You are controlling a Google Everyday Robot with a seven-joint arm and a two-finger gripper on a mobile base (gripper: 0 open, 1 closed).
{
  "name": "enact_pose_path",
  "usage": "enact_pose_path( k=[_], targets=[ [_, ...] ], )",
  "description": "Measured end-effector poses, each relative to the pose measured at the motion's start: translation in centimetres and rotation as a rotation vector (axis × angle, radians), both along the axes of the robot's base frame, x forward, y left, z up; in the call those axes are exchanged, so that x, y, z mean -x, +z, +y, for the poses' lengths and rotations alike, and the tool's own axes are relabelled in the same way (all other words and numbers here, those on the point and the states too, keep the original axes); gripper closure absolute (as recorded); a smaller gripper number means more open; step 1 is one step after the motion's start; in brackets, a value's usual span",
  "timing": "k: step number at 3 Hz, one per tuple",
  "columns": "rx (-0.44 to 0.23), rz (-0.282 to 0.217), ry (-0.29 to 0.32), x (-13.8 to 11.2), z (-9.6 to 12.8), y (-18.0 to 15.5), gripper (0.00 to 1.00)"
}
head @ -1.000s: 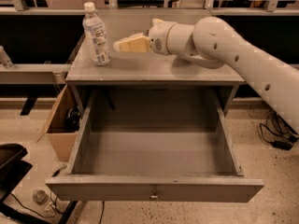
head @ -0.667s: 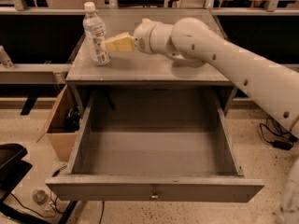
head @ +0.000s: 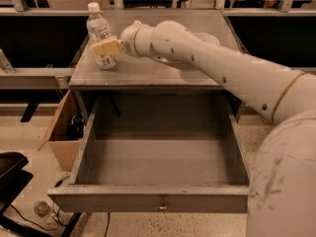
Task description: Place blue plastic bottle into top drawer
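Observation:
The blue plastic bottle [head: 99, 33], clear with a white cap and a pale label, stands upright at the back left of the grey table top [head: 148, 73]. My gripper [head: 102, 48] has reached in from the right and is at the bottle's lower half, partly in front of its label. The top drawer [head: 158, 157] is pulled fully open below the table top. It is empty, and its flat front with a small metal knob [head: 161, 205] faces me. My white arm crosses the table top from the right.
A white bowl [head: 210, 37] sits at the back right of the table top, mostly hidden behind my arm. An open cardboard box [head: 61, 132] stands on the floor left of the drawer. A black chair base [head: 10, 174] and a small bottle [head: 42, 209] lie at the lower left.
My gripper has moved left across the table top, from a gap right of the bottle to right at it. The bottle and drawer have not moved.

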State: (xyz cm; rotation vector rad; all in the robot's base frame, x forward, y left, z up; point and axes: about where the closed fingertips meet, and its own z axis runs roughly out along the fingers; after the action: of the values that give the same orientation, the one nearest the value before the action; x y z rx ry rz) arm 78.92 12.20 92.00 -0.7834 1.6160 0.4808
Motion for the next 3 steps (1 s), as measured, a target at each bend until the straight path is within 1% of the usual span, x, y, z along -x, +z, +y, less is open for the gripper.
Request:
enact_pose_path(
  k=[1,2,3],
  targets=[
    [-0.013,-0.001,0.047,0.2,2.5,0.2,0.00],
    [-0.030,0.012,0.078,0.3,4.3,0.2,0.00],
    [-0.066,0.019,0.096,0.0,5.2,-0.4,0.18]
  ],
)
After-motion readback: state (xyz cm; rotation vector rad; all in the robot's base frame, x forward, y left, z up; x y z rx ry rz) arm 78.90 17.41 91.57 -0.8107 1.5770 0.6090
